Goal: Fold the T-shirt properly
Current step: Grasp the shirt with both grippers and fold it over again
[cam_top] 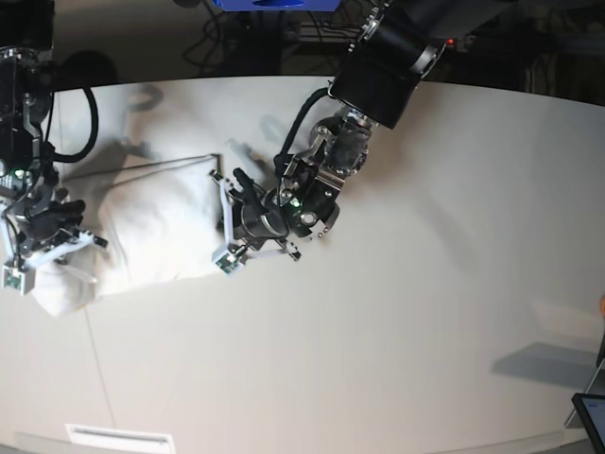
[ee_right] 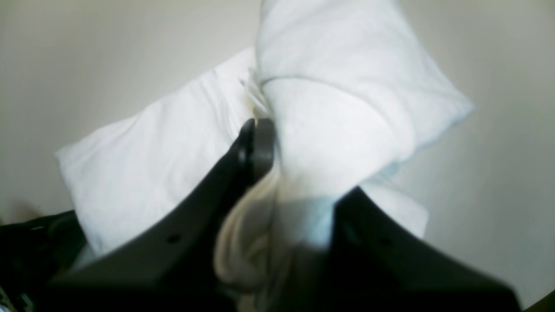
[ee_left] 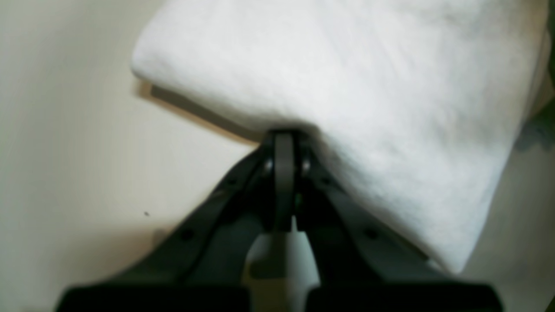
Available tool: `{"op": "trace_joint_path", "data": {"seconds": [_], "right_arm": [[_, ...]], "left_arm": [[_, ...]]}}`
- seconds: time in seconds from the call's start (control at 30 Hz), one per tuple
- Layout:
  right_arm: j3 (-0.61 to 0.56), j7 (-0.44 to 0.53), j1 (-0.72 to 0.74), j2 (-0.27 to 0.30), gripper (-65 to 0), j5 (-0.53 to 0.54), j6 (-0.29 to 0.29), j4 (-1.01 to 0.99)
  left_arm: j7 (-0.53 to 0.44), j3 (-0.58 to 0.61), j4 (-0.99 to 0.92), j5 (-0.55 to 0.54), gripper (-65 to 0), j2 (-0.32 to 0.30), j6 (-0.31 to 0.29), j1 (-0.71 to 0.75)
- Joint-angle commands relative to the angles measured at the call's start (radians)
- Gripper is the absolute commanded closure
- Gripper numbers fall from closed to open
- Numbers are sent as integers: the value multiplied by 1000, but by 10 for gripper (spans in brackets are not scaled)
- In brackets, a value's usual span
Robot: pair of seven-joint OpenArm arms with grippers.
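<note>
While the folded white T-shirt (cam_top: 151, 227) lies near the tabletop's (cam_top: 397, 312) far left corner, the left end effector (ee_left: 284, 143) is pressed together at its right edge. The right end effector (ee_right: 277, 147) pinches bunched cloth at the shirt's left end, beside the tabletop's left edge.

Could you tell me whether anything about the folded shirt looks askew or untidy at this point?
Yes. The T-shirt is a mostly neat white rectangle, but its end at the right claw is bunched and twisted into a lump rather than lying flat. The left claw pinches the opposite edge cleanly.
</note>
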Motion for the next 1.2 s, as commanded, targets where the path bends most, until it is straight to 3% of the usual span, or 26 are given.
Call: {"op": "trace_joint_path", "data": {"seconds": [0.0, 0.13, 0.27, 0.4, 0.5, 0.63, 0.77, 0.93, 1.17], "right_arm": [[-9, 29, 28, 26, 0, -4, -7, 18], [-67, 29, 52, 43, 0, -6, -25, 18], [-152, 22, 82, 46, 0, -6, -131, 17], [-265, 21, 117, 66, 0, -6, -179, 12], [-347, 18, 138, 87, 0, -6, -252, 11], [-430, -24, 177, 103, 0, -21, -252, 8], [-497, -80, 180, 95, 0, -210, -252, -9], [-583, -151, 178, 32, 0, -461, -252, -14], [-707, -160, 192, -25, 0, -566, -252, -15]], "left_arm": [[85, 9, -15, 18, 0, -2, -5, 2], [85, 7, -15, 18, 0, -5, -5, -6], [85, 7, -15, 18, 0, -7, -5, -6], [85, 9, -15, 18, 0, -7, -5, -6], [85, 9, -15, 18, 0, -7, -5, -6], [85, 9, -15, 18, 0, -9, -5, -4], [85, 12, -15, 18, 0, -9, -7, 2], [85, 12, -15, 18, 0, -9, -9, 5], [87, 13, -15, 18, 0, -7, -9, 6]]}}
